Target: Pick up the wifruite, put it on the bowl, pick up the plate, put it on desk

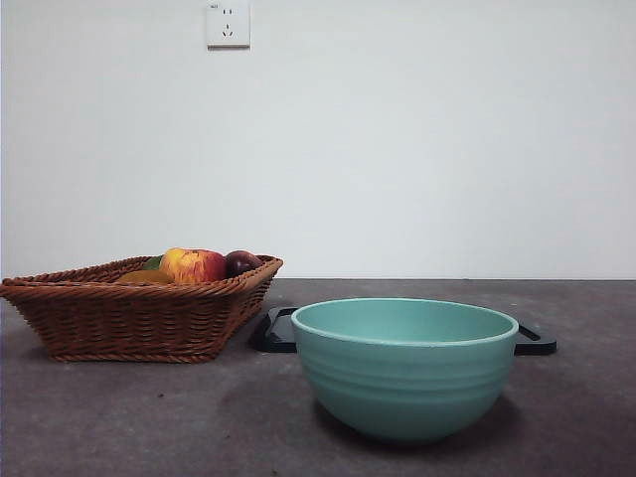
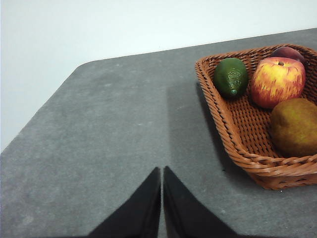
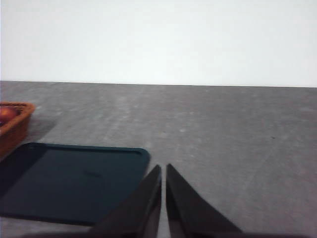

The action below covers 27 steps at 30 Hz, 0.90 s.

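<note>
The wifruite (image 2: 294,126), orange-brown and dull, lies in a wicker basket (image 2: 223,119) beside a red-yellow apple (image 2: 277,82); only its top (image 1: 144,277) peeks over the basket rim in the front view. The teal bowl (image 1: 404,368) stands empty on the desk (image 1: 149,417). A dark flat plate (image 3: 69,181) lies on the desk behind the bowl, its ends (image 1: 273,333) showing on either side. My left gripper (image 2: 162,169) hovers shut over bare desk, short of the basket. My right gripper (image 3: 163,166) is shut just off the plate's corner. Neither arm shows in the front view.
The basket (image 1: 129,318) stands at the left and also holds a green avocado (image 2: 231,77) and a dark plum (image 2: 289,52). A white wall with a socket (image 1: 228,24) rises behind the desk. The desk's rounded corner (image 2: 81,67) lies beyond the left gripper.
</note>
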### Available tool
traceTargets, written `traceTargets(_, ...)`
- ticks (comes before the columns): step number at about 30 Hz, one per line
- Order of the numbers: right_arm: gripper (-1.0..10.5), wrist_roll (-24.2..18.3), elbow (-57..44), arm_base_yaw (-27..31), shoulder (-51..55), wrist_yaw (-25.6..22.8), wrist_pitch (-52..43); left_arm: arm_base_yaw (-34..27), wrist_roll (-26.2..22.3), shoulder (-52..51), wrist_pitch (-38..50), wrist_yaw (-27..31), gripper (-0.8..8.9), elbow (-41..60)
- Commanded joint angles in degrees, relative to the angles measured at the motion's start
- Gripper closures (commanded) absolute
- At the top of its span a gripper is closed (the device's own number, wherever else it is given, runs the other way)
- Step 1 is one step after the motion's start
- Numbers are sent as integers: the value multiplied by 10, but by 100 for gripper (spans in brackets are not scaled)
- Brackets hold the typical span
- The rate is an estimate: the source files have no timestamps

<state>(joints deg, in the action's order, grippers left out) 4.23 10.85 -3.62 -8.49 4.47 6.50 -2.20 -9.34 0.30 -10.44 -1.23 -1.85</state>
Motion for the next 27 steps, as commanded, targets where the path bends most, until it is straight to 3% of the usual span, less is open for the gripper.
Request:
traceTargets(1,941,-6,-20,1,27,-21,-9,-1,4,-1,-4,2,806,12)
traceTargets(17,941,1,-98,1,83,-32,-9,-1,4,-1,-4,2,806,12)
traceTargets(27,941,1,-102,1,83,-31,38,-1,4,-1,-4,2,806,12)
